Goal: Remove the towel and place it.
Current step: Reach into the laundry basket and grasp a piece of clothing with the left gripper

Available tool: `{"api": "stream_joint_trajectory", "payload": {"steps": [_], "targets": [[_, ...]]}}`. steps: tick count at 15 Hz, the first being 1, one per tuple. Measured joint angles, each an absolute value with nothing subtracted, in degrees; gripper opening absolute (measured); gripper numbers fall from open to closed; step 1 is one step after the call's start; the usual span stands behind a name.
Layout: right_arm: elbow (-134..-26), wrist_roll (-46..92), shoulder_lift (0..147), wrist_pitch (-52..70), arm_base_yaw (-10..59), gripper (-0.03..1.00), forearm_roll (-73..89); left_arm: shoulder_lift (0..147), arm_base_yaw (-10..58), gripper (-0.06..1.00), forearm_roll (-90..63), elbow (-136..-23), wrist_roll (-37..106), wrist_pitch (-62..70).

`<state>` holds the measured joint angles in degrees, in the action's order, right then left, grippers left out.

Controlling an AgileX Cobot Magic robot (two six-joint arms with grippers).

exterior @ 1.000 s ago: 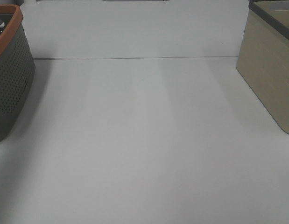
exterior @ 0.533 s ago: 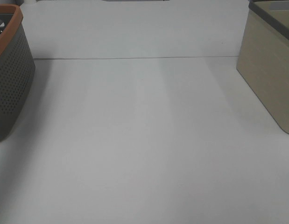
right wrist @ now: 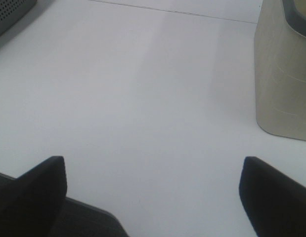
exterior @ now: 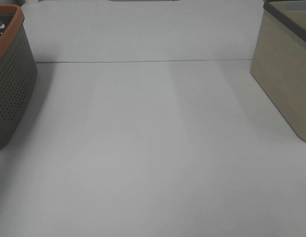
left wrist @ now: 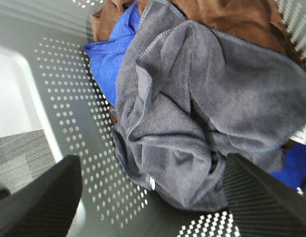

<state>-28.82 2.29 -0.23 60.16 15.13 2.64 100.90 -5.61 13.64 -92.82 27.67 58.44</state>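
Grey towel (left wrist: 202, 113) crumpled inside basket (left wrist: 64, 98), atop blue cloth (left wrist: 108, 54) and brown cloth (left wrist: 232, 15). Over it, left gripper (left wrist: 150, 168), jaws wide apart, gripping nothing. Outside basket, over table (right wrist: 143, 89), right gripper (right wrist: 152, 168), likewise spread wide, empty.

The towel (left wrist: 202, 113) is soft, matt, napped terry cloth; the basket (left wrist: 68, 108) is smooth, perforated, faintly glossy plastic.

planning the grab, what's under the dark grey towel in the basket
A blue cloth and a brown cloth poke out from under the towel, inside the holed basket. How far they run beneath it, and anything else below, is covered.
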Motion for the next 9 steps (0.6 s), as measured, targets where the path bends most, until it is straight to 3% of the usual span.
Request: {"api": "stream_joint_trajectory", "payload": {"steps": [9], "targets": [[-28.8,2.1,-0.2,60.2,15.1,0.92,2.5,112.9,-5.6,0.74,18.2,-92.8,27.0,47.6]]}}
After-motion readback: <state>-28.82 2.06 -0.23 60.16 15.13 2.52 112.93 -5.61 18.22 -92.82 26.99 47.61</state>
